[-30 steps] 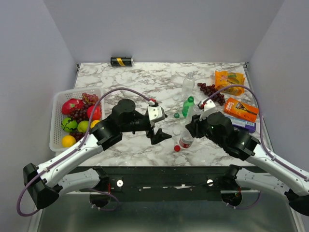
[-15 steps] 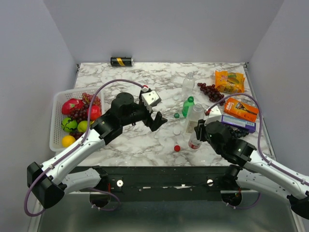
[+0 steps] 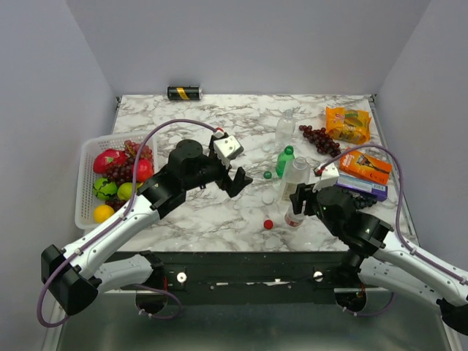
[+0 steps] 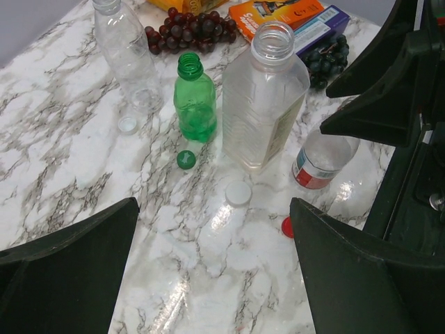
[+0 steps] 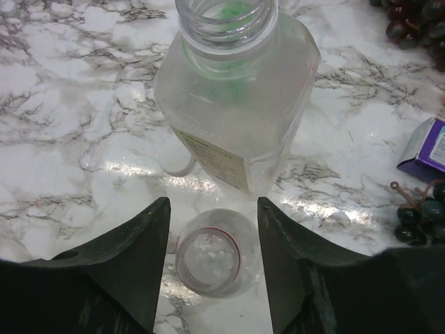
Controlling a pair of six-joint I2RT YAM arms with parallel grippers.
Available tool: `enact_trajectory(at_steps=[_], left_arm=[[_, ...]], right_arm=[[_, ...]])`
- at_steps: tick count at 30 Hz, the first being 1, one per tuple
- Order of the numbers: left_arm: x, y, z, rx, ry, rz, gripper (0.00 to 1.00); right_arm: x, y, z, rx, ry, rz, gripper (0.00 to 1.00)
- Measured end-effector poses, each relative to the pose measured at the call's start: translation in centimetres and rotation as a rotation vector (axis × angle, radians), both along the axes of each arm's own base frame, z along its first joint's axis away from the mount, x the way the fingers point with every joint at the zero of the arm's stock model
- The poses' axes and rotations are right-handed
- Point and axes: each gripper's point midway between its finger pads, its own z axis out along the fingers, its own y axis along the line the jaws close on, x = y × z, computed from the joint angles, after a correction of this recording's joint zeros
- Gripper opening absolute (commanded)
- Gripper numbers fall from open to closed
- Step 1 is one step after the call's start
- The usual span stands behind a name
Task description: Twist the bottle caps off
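The small clear red-labelled bottle (image 3: pixel 295 215) (image 5: pixel 212 261) stands uncapped on the marble. My right gripper (image 3: pixel 300 203) (image 5: pixel 213 206) is open, one jaw on each side of the bottle with a gap at both. Just behind stands a larger clear bottle (image 3: pixel 296 175) (image 5: pixel 236 104) (image 4: pixel 264 104) with an open neck, and the small green bottle (image 3: pixel 284 161) (image 4: pixel 195 104), also open. The second larger clear bottle (image 3: pixel 284 130) (image 4: pixel 125 49) stands farther back. A green cap (image 4: pixel 185 159), a white cap (image 4: pixel 238 193) and a red cap (image 4: pixel 287 226) lie loose. My left gripper (image 3: pixel 238 181) (image 4: pixel 213 209) hovers wide open and empty.
A white basket (image 3: pixel 86 175) of fruit sits at the left edge. Grapes (image 3: pixel 318 137), an orange snack packet (image 3: pixel 347 123), an orange box (image 3: pixel 364 164) and a purple box (image 3: pixel 362 186) crowd the right side. A black-and-gold can (image 3: pixel 183 93) lies at the back.
My right gripper carried the small red-labelled bottle to the right, then opened off it. My left gripper drew back from the caps, then stayed still.
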Motion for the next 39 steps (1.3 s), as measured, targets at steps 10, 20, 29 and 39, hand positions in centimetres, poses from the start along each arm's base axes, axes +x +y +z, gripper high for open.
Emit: enact_trajectory(at_steps=[10, 20, 29, 39], left_arm=[[0.1, 0.0, -0.2, 0.004, 0.003, 0.004, 0.99], [4.7, 4.3, -0.2, -0.041, 0.069, 0.279, 0.99], [8.6, 13.3, 2.9, -0.167, 0.033, 0.682, 0.99], [9.4, 19.2, 5.4, -0.203, -0.054, 0.964, 0.99]], right_arm=[[-1.1, 0.4, 2.7, 0.077, -0.034, 0.07, 0.89], [1.6, 0.4, 11.6, 0.137, -0.215, 0.073, 0.96], [9.9, -7.4, 13.4, 0.212, -0.222, -0.109, 0.96], [9.2, -12.4, 15.8, 0.262, -0.314, -0.209, 0.97]])
